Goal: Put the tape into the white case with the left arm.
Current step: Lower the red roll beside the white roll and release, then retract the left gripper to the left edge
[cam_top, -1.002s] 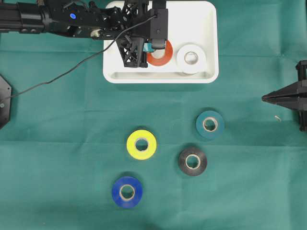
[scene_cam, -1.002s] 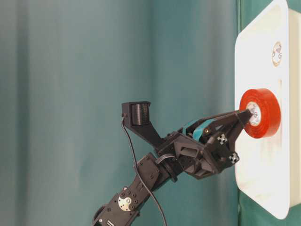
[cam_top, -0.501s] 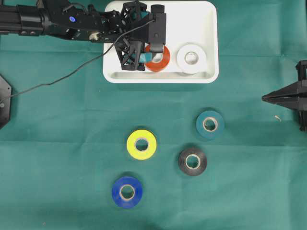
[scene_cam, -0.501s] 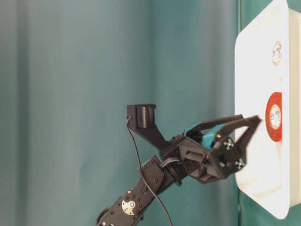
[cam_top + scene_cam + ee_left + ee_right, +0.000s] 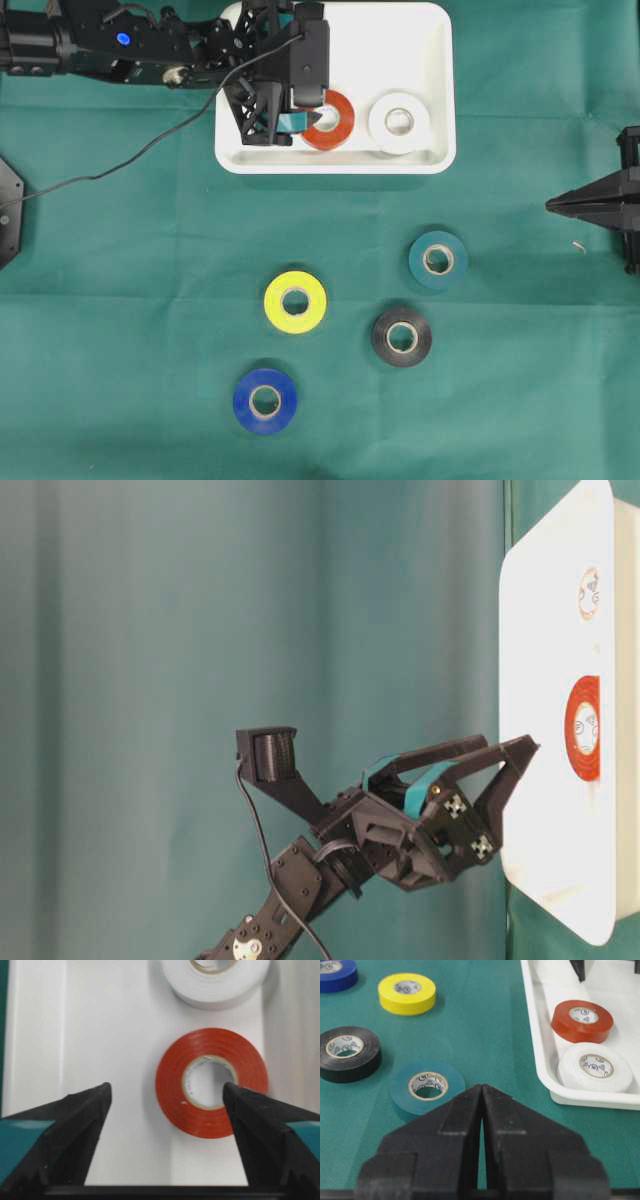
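Observation:
A red tape point(image 5: 341, 126) lies flat in the white case point(image 5: 400, 40), next to a white tape point(image 5: 398, 121). My left gripper point(image 5: 292, 118) hovers open over the case just left of the red roll, holding nothing. In the left wrist view the red tape point(image 5: 172, 1085) lies free on the case floor point(image 5: 115, 1020), and the gripper point(image 5: 166, 1087) has its right finger overlapping the roll's edge. The table-level view shows the gripper point(image 5: 510, 745) off the case point(image 5: 545, 630) and the red tape point(image 5: 582, 765). My right gripper point(image 5: 553, 205) rests shut at the right edge.
On the green cloth lie a teal tape point(image 5: 438, 260), a yellow tape point(image 5: 296, 301), a black tape point(image 5: 402, 337) and a blue tape point(image 5: 265, 401). The left arm's thin cable point(image 5: 150, 150) trails across the cloth to the left. The right gripper point(image 5: 481, 1087) points left across the empty cloth.
The left gripper has opened and let go of the red tape, which now lies flat in the case. The gripper has drawn back to the left. The right arm has not moved.

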Robot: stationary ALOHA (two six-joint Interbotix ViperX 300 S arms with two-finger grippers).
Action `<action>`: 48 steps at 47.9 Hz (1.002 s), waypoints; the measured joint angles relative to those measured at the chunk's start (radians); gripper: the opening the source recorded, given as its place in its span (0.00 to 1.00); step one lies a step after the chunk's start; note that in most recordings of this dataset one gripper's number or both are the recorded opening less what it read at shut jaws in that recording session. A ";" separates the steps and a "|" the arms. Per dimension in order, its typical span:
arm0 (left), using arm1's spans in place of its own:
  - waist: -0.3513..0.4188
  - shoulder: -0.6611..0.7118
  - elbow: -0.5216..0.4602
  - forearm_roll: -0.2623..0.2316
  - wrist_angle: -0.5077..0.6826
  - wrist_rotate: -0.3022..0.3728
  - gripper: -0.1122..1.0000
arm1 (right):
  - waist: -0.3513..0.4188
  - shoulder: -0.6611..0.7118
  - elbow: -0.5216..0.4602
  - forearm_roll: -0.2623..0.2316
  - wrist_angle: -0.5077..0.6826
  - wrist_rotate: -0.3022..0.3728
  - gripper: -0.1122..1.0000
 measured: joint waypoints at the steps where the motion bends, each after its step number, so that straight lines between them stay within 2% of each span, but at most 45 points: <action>1: -0.002 -0.003 0.005 -0.002 0.000 0.000 0.92 | 0.000 0.000 0.000 0.000 0.000 0.000 0.02; 12: -0.055 -0.101 0.087 0.000 -0.023 -0.051 0.92 | 0.000 0.000 -0.002 0.000 0.000 0.000 0.02; 28: -0.195 -0.333 0.265 -0.002 -0.121 -0.164 0.92 | 0.000 0.000 -0.002 0.000 0.000 0.000 0.02; 48: -0.319 -0.581 0.417 -0.002 -0.132 -0.278 0.92 | 0.000 0.000 0.000 0.000 0.000 0.000 0.02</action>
